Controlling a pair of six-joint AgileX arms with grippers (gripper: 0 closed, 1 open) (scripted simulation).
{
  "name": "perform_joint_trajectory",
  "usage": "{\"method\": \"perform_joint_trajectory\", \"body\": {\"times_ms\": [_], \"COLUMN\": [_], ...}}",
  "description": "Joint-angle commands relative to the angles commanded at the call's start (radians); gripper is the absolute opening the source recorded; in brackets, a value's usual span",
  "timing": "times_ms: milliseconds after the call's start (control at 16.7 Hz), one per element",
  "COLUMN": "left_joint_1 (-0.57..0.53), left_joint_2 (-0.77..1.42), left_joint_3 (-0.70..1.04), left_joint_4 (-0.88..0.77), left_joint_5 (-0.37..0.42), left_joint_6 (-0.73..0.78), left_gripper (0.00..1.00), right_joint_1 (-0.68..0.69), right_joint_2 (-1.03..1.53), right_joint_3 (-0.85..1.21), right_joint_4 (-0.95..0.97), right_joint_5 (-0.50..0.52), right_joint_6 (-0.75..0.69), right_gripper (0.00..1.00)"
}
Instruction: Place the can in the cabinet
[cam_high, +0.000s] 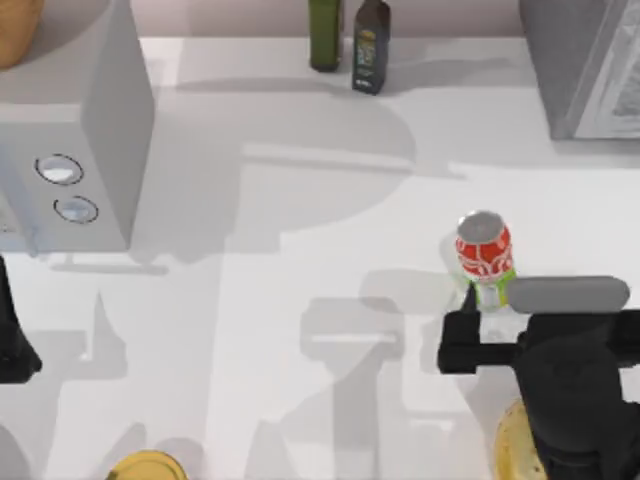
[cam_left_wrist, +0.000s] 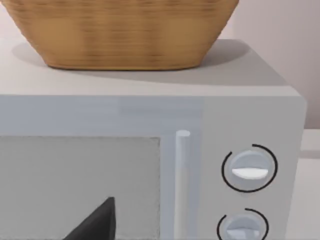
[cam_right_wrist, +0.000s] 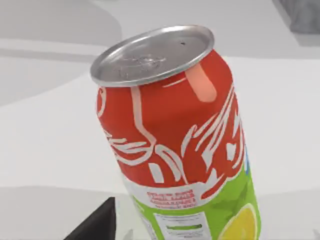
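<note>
The red can (cam_high: 484, 250) with a silver top and a yellow-green base is right of centre, tilted with its top leaning to the left. My right gripper (cam_high: 492, 297) sits just in front of it, open, with its fingers at either side of the can's base. One black fingertip (cam_high: 468, 297) shows to the left of the can; the other is under a grey part. In the right wrist view the can (cam_right_wrist: 175, 145) is very near, with a fingertip (cam_right_wrist: 100, 225) a small gap away from it. The grey cabinet (cam_high: 565, 65) stands at the back right. My left gripper (cam_high: 10, 340) is parked at the left edge.
A grey microwave (cam_high: 85, 130) with a woven basket (cam_left_wrist: 125, 35) on top stands at the back left. Two dark bottles (cam_high: 325, 35) (cam_high: 370, 45) stand at the back centre. Yellow objects lie at the front edge (cam_high: 148, 467) (cam_high: 515, 445).
</note>
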Motion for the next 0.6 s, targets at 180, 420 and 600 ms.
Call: {"method": "perform_joint_trajectory", "body": {"times_ms": [180,420,600], "left_joint_1": [0.000,0.000,0.000], "left_joint_2": [0.000,0.000,0.000], "left_joint_3": [0.000,0.000,0.000], "left_joint_4": [0.000,0.000,0.000], "left_joint_5": [0.000,0.000,0.000], "left_joint_6": [0.000,0.000,0.000], "left_gripper": [1.00,1.00,1.00], "right_joint_1": [0.039,0.042,0.025], "right_joint_2": [0.087,0.095,0.089], "right_joint_3": [0.015,0.016,0.025], "right_joint_4": [0.065,0.071,0.070], "right_joint_5": [0.043,0.047,0.033], "right_joint_6": [0.025,0.027,0.012], "right_gripper": [1.00,1.00,1.00]}}
